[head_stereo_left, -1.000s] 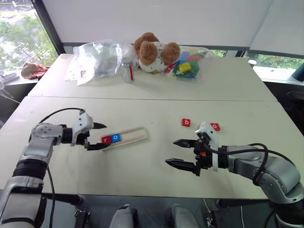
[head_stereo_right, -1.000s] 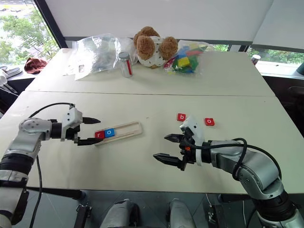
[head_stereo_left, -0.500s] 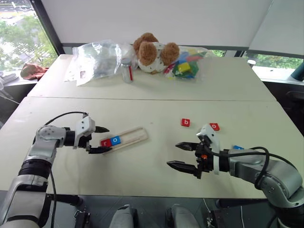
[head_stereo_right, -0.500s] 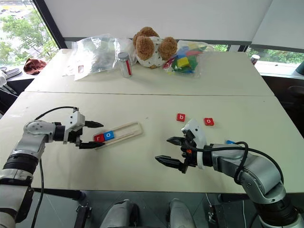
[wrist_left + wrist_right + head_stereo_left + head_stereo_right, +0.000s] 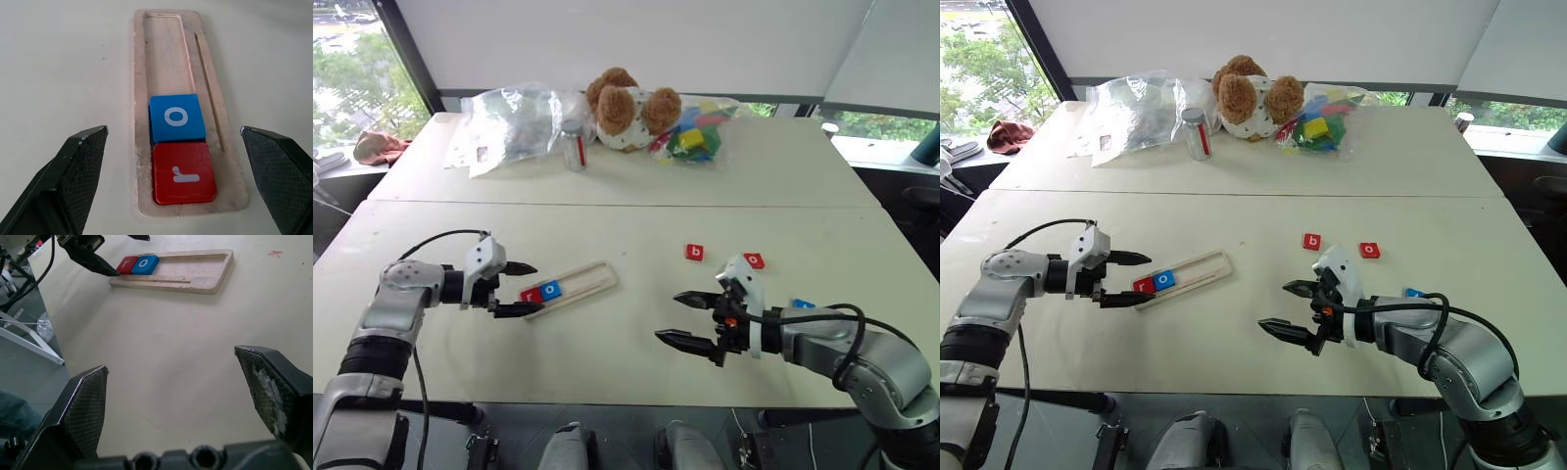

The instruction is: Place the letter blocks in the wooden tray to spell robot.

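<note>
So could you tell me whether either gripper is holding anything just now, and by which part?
Nothing is held: the left gripper and right gripper are both open and empty.

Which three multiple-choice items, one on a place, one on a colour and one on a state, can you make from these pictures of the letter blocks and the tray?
1. Where does the red b block lie?
A. in the wooden tray
B. on the table, apart from the tray
C. between gripper fingers

2. What colour is the o block in the wooden tray?
A. blue
B. red
C. green

3. How do the jaws of the left gripper stand?
A. shut on the r block
B. shut on nothing
C. open

Answers:
1 B, it rests on the bare table near the right gripper.
2 A, blue, next to the red r block.
3 C, its fingers stand wide apart either side of the tray's end.
</note>
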Motion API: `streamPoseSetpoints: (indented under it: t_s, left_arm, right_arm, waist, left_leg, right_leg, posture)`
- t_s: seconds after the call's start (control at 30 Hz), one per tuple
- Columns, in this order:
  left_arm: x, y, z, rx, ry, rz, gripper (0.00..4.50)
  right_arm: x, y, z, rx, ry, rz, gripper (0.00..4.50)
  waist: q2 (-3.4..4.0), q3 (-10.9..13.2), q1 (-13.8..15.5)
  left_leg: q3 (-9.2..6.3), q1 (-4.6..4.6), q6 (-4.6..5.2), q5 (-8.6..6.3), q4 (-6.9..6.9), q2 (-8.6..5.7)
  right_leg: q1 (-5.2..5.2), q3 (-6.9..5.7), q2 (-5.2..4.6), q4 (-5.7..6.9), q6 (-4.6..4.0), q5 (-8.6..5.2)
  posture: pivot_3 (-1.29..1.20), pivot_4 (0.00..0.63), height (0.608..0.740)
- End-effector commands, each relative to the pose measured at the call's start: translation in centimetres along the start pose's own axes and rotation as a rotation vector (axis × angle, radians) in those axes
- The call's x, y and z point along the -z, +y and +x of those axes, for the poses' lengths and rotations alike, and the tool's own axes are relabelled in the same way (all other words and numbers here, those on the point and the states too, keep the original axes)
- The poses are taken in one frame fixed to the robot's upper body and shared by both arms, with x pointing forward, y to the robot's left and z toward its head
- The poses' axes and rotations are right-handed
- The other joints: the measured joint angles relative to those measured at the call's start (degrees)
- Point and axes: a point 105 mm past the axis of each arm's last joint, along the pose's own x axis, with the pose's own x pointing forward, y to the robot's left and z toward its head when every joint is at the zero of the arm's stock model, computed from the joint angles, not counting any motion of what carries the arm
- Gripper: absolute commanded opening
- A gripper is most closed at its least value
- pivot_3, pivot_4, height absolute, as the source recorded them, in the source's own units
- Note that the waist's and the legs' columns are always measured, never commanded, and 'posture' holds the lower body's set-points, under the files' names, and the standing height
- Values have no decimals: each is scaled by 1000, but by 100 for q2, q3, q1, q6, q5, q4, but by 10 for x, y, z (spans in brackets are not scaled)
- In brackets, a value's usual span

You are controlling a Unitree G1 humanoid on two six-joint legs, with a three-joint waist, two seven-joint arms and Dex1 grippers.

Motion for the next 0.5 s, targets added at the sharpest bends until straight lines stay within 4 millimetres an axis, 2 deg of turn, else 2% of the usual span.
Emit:
streamPoseSetpoints:
  t_s: [0.03,0.4,0.5]
  left_arm:
    - [2,-2,-4,-20,18,29,4500]
    - [23,-9,4,-11,63,6,4500]
    - [26,-10,7,-10,66,4,3633]
  right_arm:
    - [-6,2,2,-4,-29,-27,4471]
    - [-6,0,4,7,-40,-27,4471]
    - [-5,0,3,13,-38,-27,4500]
  waist:
    - [0,0,0]
    - [-1,-1,19]
    - [-1,-2,20]
  left_leg:
    - [0,0,0,0,0,0]
    - [2,1,0,0,1,-2]
    - [3,4,0,0,1,-3]
  right_leg:
    - [0,0,0,0,0,0]
    - [1,-1,-1,2,0,0]
    - [2,-2,-1,6,0,0]
  posture:
    - [0,150,740]
    - [0,150,740]
    - [0,150,740]
